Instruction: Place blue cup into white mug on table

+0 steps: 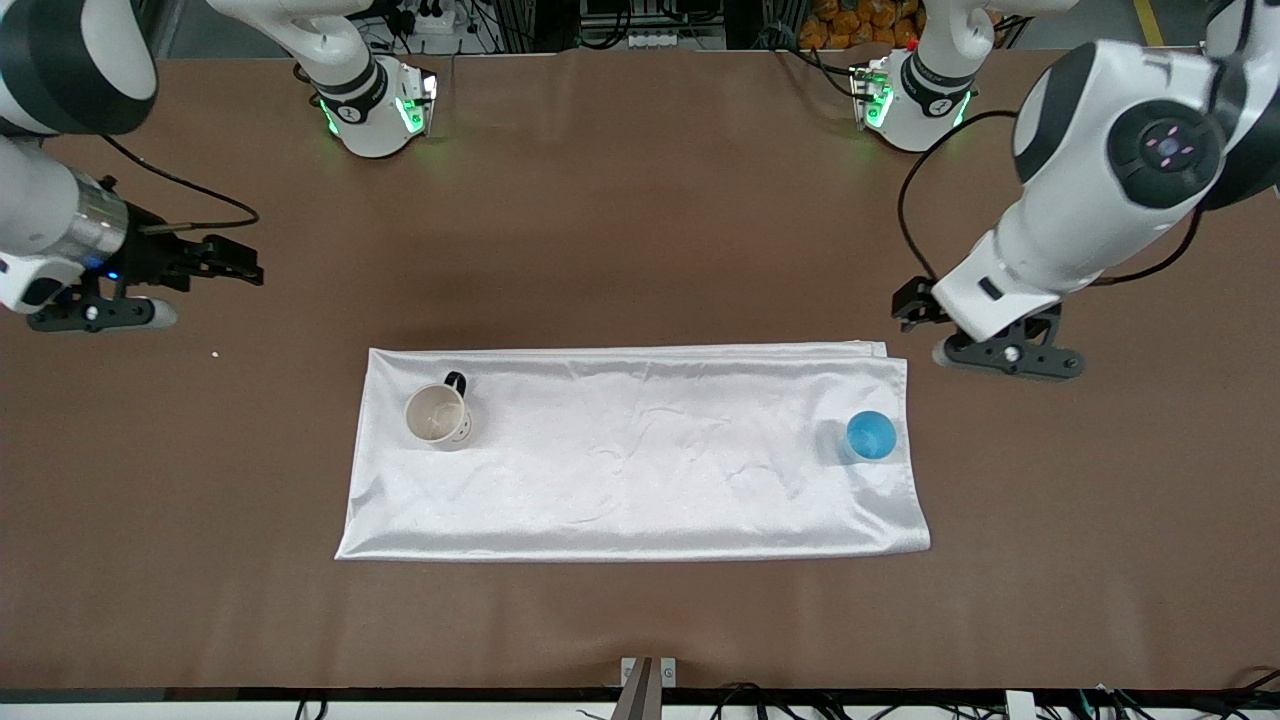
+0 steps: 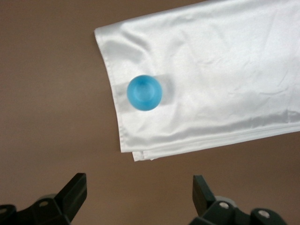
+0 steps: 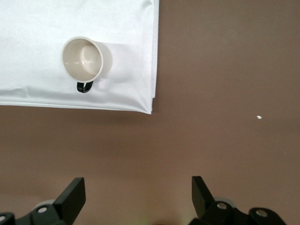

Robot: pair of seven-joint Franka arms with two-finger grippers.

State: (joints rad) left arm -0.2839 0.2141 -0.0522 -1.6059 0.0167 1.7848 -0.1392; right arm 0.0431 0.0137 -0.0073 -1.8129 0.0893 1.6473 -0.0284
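- The small round handleless blue cup [image 1: 870, 436], bright blue inside, stands upright on the shiny white rectangular cloth [image 1: 640, 460], close to the cloth's edge at the left arm's end. Nothing's touching it.
- The small white cylindrical mug with the black handle [image 1: 438, 416] sits upright on the same cloth, toward the right arm's end, well apart from the cup. It's got small dark marks on its side, and the inside looks empty.
- The cloth lies flat on the big brown-covered tabletop [image 1: 640, 240], a bit wrinkled.
- The left tool [image 2: 139, 197] hangs over bare tabletop just off the cloth's corner near the cup. Its 2 fingers are spread wide, holding nothing.
- The right tool [image 3: 138, 197] hangs over bare tabletop at the right arm's end, well clear of the mug. Also spread wide, empty.
- There's 1 tiny white speck [image 1: 215, 354] on the tabletop near the right tool.
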